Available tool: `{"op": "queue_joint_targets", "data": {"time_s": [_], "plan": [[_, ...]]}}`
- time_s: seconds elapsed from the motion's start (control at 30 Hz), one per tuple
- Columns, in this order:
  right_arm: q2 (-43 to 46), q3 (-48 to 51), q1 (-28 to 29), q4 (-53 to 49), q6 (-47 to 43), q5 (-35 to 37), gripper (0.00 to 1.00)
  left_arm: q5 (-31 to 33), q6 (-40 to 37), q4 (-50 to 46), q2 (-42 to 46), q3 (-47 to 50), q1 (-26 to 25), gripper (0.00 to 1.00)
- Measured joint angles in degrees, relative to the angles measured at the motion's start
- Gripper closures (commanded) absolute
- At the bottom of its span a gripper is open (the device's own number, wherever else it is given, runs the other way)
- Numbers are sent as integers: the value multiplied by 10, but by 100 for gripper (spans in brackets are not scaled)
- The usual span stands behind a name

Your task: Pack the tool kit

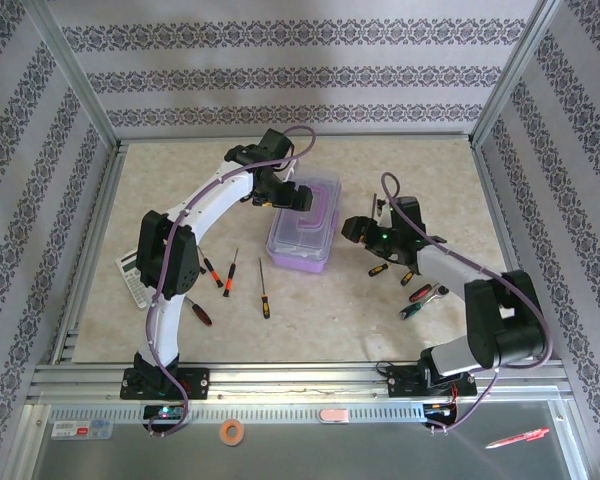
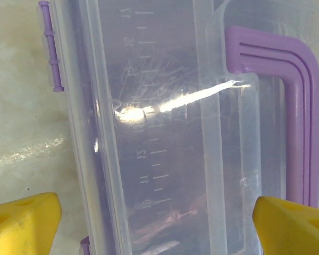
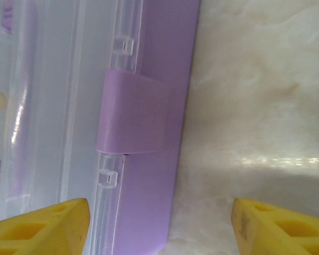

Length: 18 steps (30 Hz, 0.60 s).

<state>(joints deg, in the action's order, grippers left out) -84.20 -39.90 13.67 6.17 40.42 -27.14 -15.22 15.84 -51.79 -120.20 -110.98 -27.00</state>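
Observation:
The lilac tool kit case (image 1: 303, 238) sits mid-table with its clear lid (image 2: 165, 133) down and its purple handle (image 2: 295, 106) flat on top. No tools show inside under the lid. My left gripper (image 1: 296, 198) hovers over the case's far end, open, its yellow fingers (image 2: 21, 226) spread wide across the lid. My right gripper (image 1: 349, 229) is at the case's right side, open, straddling the rim just below the purple latch (image 3: 138, 114). Loose screwdrivers lie left of the case (image 1: 229, 272) and right of it (image 1: 380, 268).
A grey calculator (image 1: 130, 275) lies at the left behind the left arm. More screwdrivers (image 1: 420, 293) rest near the right arm and near the front left (image 1: 198, 312). Patterned walls and metal rails (image 1: 300, 372) box in the table.

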Motion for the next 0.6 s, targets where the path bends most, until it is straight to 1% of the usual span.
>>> {"op": "queue_joint_targets", "data": {"time_s": [0.23, 0.47, 0.6], "plan": [[-19, 4, 11, 45, 12, -21, 28, -7, 0, -3, 1, 0, -5, 7], [-19, 4, 11, 61, 15, -26, 27, -10, 1, -6, 1, 0, -9, 6], [-21, 4, 11, 66, 17, -28, 27, -10, 1, -6, 0, 0, -9, 9]]}}
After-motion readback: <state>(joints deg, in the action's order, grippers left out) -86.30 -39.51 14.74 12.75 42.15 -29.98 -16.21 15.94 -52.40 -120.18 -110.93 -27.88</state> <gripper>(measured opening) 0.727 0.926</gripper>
